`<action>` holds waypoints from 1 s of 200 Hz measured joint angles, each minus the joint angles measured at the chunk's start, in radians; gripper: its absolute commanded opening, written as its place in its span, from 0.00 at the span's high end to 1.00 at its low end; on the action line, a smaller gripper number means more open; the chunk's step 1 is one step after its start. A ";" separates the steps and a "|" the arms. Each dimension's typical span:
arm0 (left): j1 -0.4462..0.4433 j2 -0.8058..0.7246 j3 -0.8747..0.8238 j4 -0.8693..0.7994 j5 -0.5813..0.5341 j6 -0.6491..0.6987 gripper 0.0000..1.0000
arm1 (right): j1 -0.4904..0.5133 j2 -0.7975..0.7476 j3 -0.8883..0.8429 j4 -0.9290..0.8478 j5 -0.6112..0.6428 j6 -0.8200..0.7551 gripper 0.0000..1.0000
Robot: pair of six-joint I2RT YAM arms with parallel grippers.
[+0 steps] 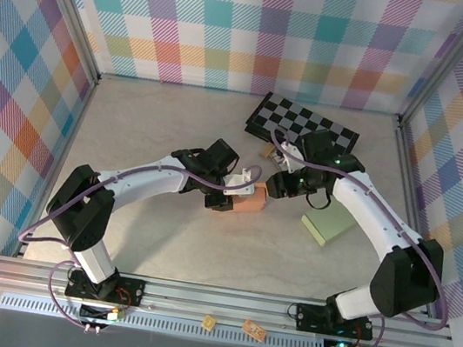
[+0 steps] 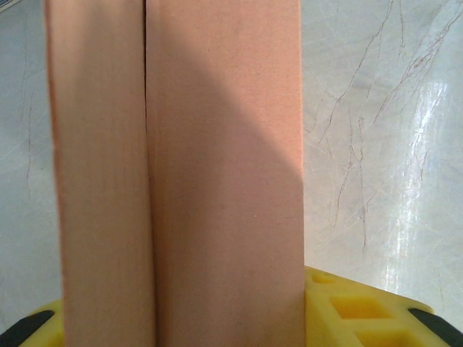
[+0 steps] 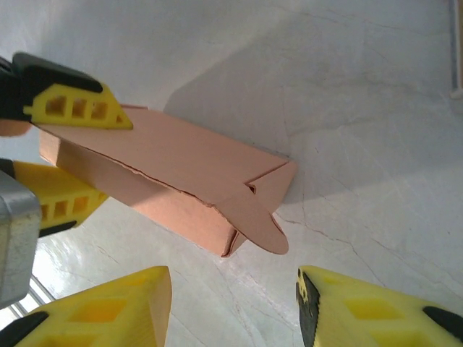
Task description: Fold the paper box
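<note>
**Top view:** The paper box [image 1: 249, 201] lies mid-tabletop [image 1: 159, 241]. My left jaws are clenched on its 9 o'clock end, and my right jaws sit close at its 2 o'clock. A checkered board [image 1: 305, 125] lies at 1 o'clock and a green pad [image 1: 326, 229] at 4 o'clock.

**Left wrist:** The box runs up the frame, gripped between my yellow fingers [image 2: 362, 311].

**Right wrist:** The right jaws are released and empty, at the box's 6 o'clock. The end flap [image 3: 257, 224] is untucked.

**Judgement:** The step in hand is closing this end. Next I should press the flap in while the left holds firm.

**Markings:** No writing or brand is legible.
</note>
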 measured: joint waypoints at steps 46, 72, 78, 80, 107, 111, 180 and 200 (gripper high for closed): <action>0.000 0.000 0.000 0.000 0.003 0.000 0.56 | -0.001 0.012 0.000 0.011 -0.030 -0.099 0.50; 0.000 0.000 0.000 0.000 0.008 -0.001 0.56 | 0.002 0.034 0.000 0.015 -0.031 -0.134 0.51; 0.000 0.000 0.000 0.000 0.008 -0.002 0.56 | 0.003 0.041 0.000 0.015 -0.031 -0.138 0.51; 0.000 0.000 0.000 0.000 0.008 -0.002 0.56 | 0.003 0.042 0.000 0.015 -0.031 -0.140 0.51; 0.000 0.000 0.000 0.000 0.009 -0.003 0.56 | 0.013 0.058 0.000 0.015 -0.030 -0.149 0.54; 0.000 0.000 0.000 0.000 0.010 -0.003 0.56 | 0.014 0.058 0.000 0.015 -0.029 -0.150 0.55; 0.000 0.000 0.000 0.000 0.011 -0.004 0.55 | 0.017 0.071 0.013 0.013 -0.023 -0.151 0.69; 0.000 0.001 0.000 0.000 0.011 -0.007 0.55 | 0.017 0.074 0.017 0.008 -0.015 -0.151 0.71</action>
